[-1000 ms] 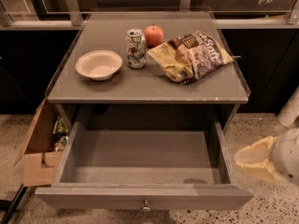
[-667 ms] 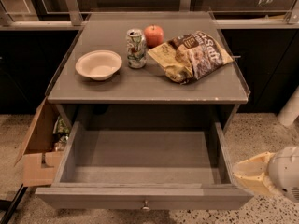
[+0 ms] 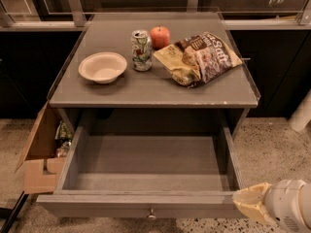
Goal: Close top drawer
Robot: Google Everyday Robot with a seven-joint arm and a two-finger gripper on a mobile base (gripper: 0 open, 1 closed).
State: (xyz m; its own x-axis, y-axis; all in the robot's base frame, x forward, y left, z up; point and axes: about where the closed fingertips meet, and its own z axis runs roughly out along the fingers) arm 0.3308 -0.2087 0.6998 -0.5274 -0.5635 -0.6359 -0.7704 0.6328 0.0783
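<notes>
The top drawer [image 3: 150,169] of the grey cabinet is pulled fully out towards me and is empty inside. Its front panel [image 3: 136,205] runs along the bottom of the view, with the small round metal knob [image 3: 152,213] at its centre. My gripper [image 3: 252,204] shows at the lower right as a pale tan tip on a white wrist. It is right by the right end of the drawer's front panel, level with its top edge. The two lower drawers are hidden under the open one.
On the cabinet top [image 3: 146,89] stand a white bowl [image 3: 102,67], a soda can [image 3: 141,50], a red apple [image 3: 160,36] and a chip bag [image 3: 199,57]. An open cardboard box [image 3: 41,149] sits on the floor left of the cabinet. A white post [image 3: 302,113] stands at right.
My gripper has moved down and left, from beside the drawer's right wall to the right end of its front panel. The drawer has not moved.
</notes>
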